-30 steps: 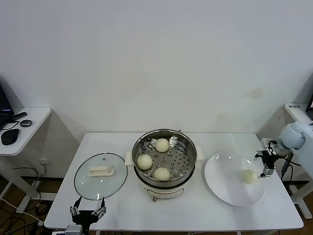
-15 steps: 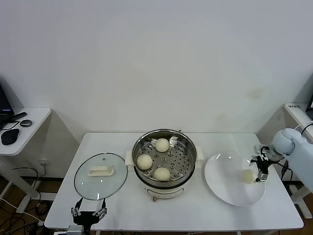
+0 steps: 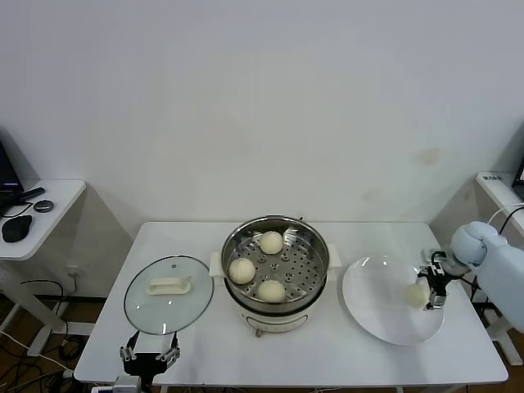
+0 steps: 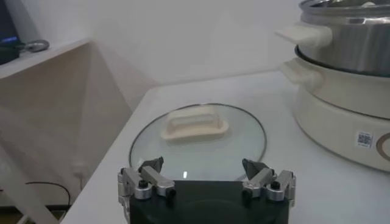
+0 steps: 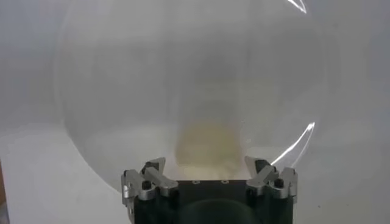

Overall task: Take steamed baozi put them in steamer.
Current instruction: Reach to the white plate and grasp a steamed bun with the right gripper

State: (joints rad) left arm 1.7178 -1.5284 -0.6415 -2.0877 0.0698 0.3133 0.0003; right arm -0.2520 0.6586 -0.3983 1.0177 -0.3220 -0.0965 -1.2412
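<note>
Baozi, the last cream-white round bun [image 3: 417,295], sits on the flat white plate [image 3: 377,315] between the right gripper [image 3: 432,286]'s wide-open, empty fingers [image 5: 152,173]; a hard close could squash or roll it.

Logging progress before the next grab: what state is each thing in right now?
steamer: uncovered, three baozi inside.
last baozi: on the plate, ungrasped.
plate: holds one baozi.
glass lid: off, flat on table.
right hand: open, at the last baozi.
left hand: open, parked near the lid.
</note>
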